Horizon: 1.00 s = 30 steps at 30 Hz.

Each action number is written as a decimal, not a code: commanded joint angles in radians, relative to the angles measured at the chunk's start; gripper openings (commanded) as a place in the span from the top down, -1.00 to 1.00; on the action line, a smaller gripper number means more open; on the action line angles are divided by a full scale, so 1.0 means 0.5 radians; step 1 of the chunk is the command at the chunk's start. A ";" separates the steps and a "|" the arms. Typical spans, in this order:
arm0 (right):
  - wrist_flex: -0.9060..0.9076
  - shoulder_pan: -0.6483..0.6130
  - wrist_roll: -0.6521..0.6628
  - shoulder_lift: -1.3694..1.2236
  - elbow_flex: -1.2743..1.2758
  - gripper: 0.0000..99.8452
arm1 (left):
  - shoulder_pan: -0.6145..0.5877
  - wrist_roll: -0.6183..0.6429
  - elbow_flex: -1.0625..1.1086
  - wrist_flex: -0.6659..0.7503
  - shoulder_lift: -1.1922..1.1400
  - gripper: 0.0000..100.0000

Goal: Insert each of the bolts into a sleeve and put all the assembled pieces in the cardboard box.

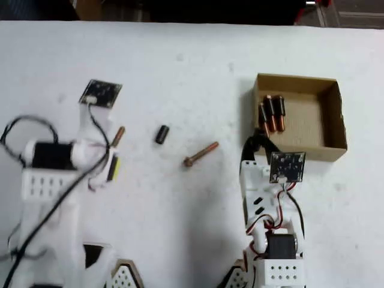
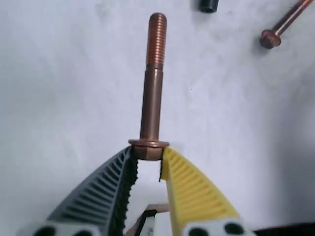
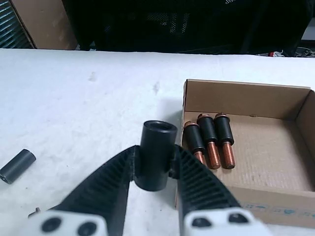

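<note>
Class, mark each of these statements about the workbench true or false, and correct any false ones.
1. The left jaws grip a bolt by its head. True.
2. The right jaws are empty. False: they hold a sleeve.
3. Three assembled pieces lie in the box. True.
4. The loose bolt lies in the box. False: it lies on the table, near a loose sleeve.
</note>
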<state>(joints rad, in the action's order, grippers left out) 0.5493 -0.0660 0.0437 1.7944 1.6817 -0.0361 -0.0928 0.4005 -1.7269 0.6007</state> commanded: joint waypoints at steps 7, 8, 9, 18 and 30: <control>-0.044 0.020 -0.006 0.008 0.015 0.97 | -0.011 -0.018 -0.273 -0.061 -0.459 0.96; -0.044 0.020 -0.006 0.008 0.015 0.97 | -0.011 -0.018 -0.273 -0.061 -0.489 0.96; -0.044 0.020 -0.006 0.008 0.015 0.97 | -0.011 -0.018 -0.276 -0.061 -0.526 0.96; -0.044 0.020 -0.006 0.008 0.015 0.97 | -0.011 -0.028 -0.276 -0.064 -0.760 0.96; -0.044 0.020 -0.006 0.008 0.015 0.97 | -0.014 -0.018 -0.261 -0.107 -0.790 0.96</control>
<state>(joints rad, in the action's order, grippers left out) 0.5493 -0.0660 0.0437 1.7944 1.6817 -0.0361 -0.0928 0.3130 -1.7515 0.1987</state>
